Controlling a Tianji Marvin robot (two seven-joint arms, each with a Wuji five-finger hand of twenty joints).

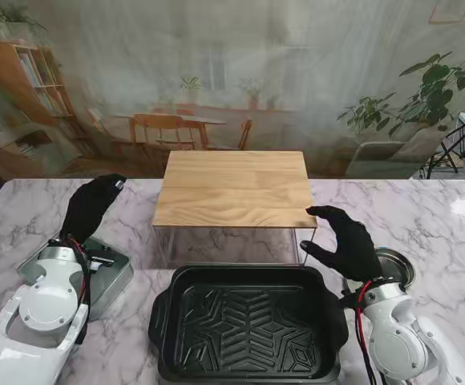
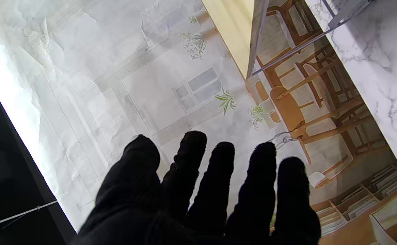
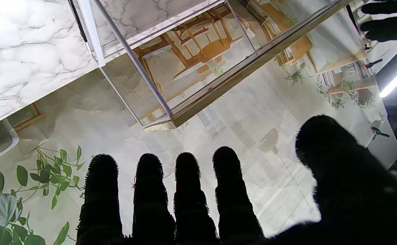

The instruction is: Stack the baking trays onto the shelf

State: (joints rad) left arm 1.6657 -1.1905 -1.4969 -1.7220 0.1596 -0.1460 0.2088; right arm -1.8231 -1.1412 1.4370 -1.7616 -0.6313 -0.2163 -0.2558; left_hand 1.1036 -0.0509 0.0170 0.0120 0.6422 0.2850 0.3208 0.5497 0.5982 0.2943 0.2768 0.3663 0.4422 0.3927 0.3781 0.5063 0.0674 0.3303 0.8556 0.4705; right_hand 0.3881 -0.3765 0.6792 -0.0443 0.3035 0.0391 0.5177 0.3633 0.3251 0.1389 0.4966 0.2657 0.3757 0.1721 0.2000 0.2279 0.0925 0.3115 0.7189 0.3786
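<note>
Black baking tray [image 1: 248, 325] lies nearest me, between both hands and short of their fingertips. Left hand [image 1: 90, 207] and right hand [image 1: 346, 242] hover spread, holding nothing. Wooden shelf [image 1: 234, 188] stands just beyond. Best grip: both end handles, lifted level.

The stand camera looks steeply down from above the shoulders at the marble table [image 1: 449, 216], the wooden shelf [image 1: 234, 189] at frame centre, while each wrist camera peers close along its gloved fingers [image 2: 219, 183] toward the printed backdrop [image 3: 253, 112], both catching that shelf [image 2: 231, 30].
</note>
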